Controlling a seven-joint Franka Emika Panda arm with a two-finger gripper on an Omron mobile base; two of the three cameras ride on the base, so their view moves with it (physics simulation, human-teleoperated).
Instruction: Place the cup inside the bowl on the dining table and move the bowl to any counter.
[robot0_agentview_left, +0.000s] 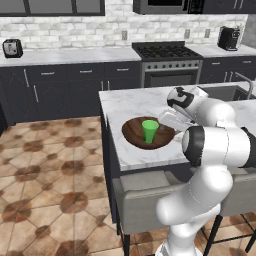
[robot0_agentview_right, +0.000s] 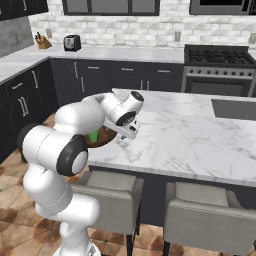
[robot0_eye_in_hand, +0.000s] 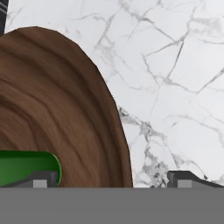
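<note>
Marble worktop (robot0_agentview_left: 135, 102) carries the wooden bowl (robot0_agentview_left: 135, 132), with the green cup (robot0_agentview_left: 149, 131) upright inside. At the bowl's 3 o'clock rim, the fingers (robot0_eye_in_hand: 107, 178) straddle it, spread wide, gripping nothing.

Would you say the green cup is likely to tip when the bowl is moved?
Probably: the cup stands upright, tall and narrow, loose in the wide shallow bowl. The smooth wood may let it slide.

Bowl (robot0_agentview_left: 135, 132) on dining table (robot0_agentview_left: 130, 102)
</note>
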